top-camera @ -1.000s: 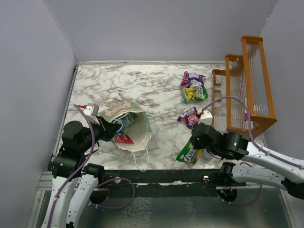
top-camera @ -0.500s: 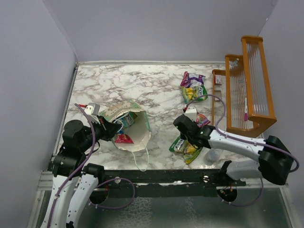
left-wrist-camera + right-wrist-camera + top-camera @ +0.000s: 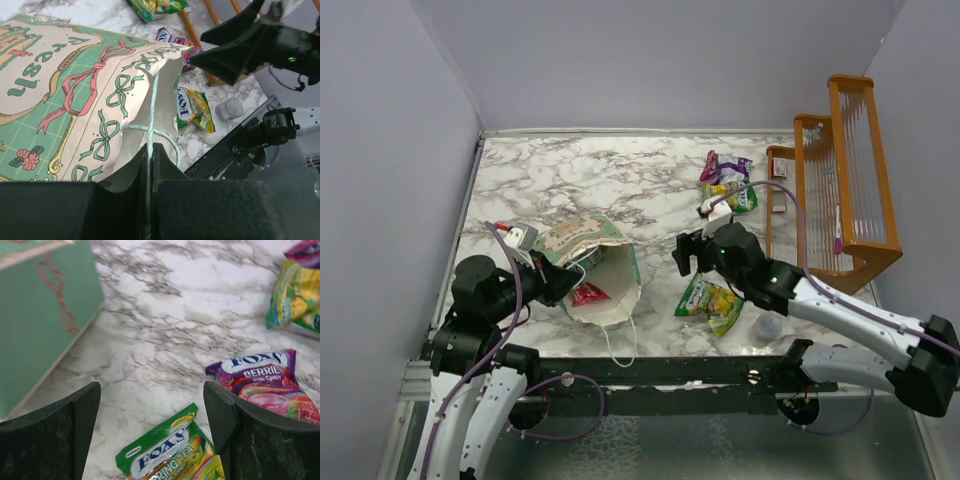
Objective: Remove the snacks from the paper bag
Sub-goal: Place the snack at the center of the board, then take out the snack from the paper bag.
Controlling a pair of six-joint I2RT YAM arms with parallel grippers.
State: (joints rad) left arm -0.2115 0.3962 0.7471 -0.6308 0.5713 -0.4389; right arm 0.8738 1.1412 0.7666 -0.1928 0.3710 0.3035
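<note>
The mint-green paper bag (image 3: 603, 262) lies on its side at the left, its white mouth toward the near edge. A red snack (image 3: 587, 294) shows inside the mouth. My left gripper (image 3: 563, 283) is shut on the bag's thin string handle (image 3: 149, 120). My right gripper (image 3: 151, 395) hangs open over bare marble, right of the bag (image 3: 40, 320), with nothing between its fingers. Just below it lies a green snack (image 3: 170, 455), and a purple snack (image 3: 265, 382) is beside its right finger. More snacks (image 3: 727, 187) lie at the back right.
An orange wooden rack (image 3: 840, 180) stands along the right edge. A small clear round jar (image 3: 766, 327) sits near the front, right of the green snack (image 3: 712, 300). Grey walls close in the marble table (image 3: 570, 180) on three sides.
My right gripper let go of the green snack, opened wide and swung back and left toward the bag. The bag shifted slightly while my left gripper kept hold of the handle.
</note>
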